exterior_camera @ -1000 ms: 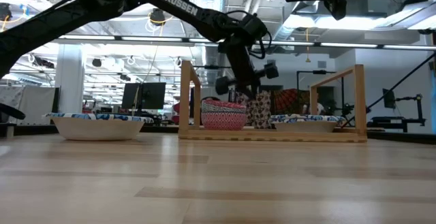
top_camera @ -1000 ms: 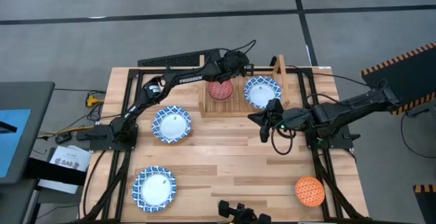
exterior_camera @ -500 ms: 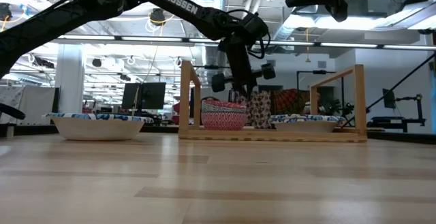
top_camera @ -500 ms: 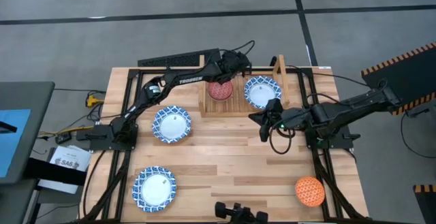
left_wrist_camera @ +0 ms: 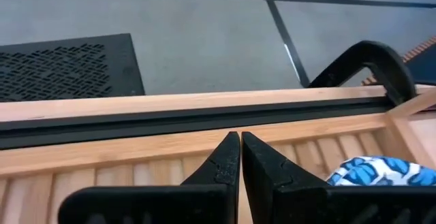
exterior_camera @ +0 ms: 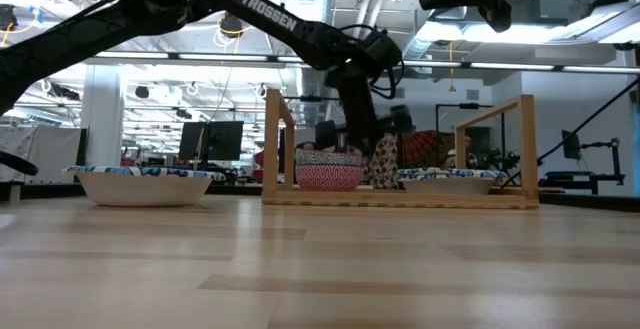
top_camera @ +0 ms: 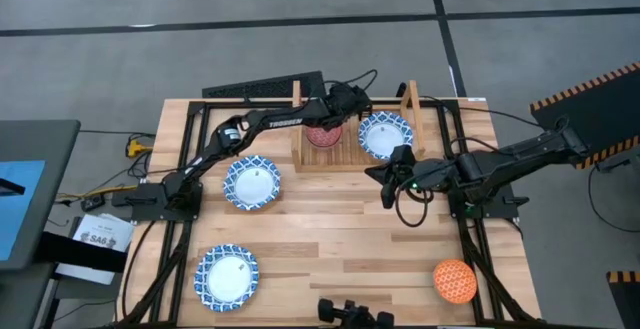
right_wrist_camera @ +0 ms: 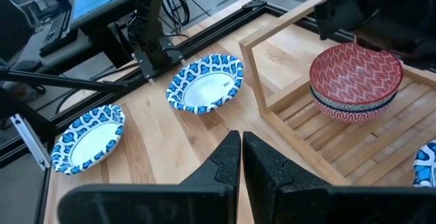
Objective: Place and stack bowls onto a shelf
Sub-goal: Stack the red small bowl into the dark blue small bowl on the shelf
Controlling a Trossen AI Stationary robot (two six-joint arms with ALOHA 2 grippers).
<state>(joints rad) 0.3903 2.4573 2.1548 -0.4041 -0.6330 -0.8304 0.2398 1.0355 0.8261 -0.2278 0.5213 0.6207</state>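
Note:
The wooden shelf [top_camera: 350, 159] stands at the table's far middle. On its left part a red bowl [top_camera: 322, 132] sits nested in a blue patterned bowl [right_wrist_camera: 351, 106]; a white blue-rimmed bowl [top_camera: 385, 134] rests on its right part. My left gripper [top_camera: 346, 103] is shut and hovers low behind the red bowl, over the slats near the shelf's far rail [left_wrist_camera: 204, 139]. My right gripper [top_camera: 385, 181] is shut and hangs in the air just near of the shelf. Two more white bowls [top_camera: 252, 182] [top_camera: 226, 275] and an orange bowl [top_camera: 454, 280] lie on the table.
Upright side boards [top_camera: 296, 99] [top_camera: 410, 94] flank the shelf. Black frame rails [top_camera: 182, 169] [top_camera: 470, 239] run along both table sides. A black clamp [left_wrist_camera: 371, 54] sits at the far edge. Bare wood lies in the table's middle [top_camera: 340, 229].
My left gripper has barely moved, and still sits behind the bowl stack. The bowls and my right arm have stayed where they were.

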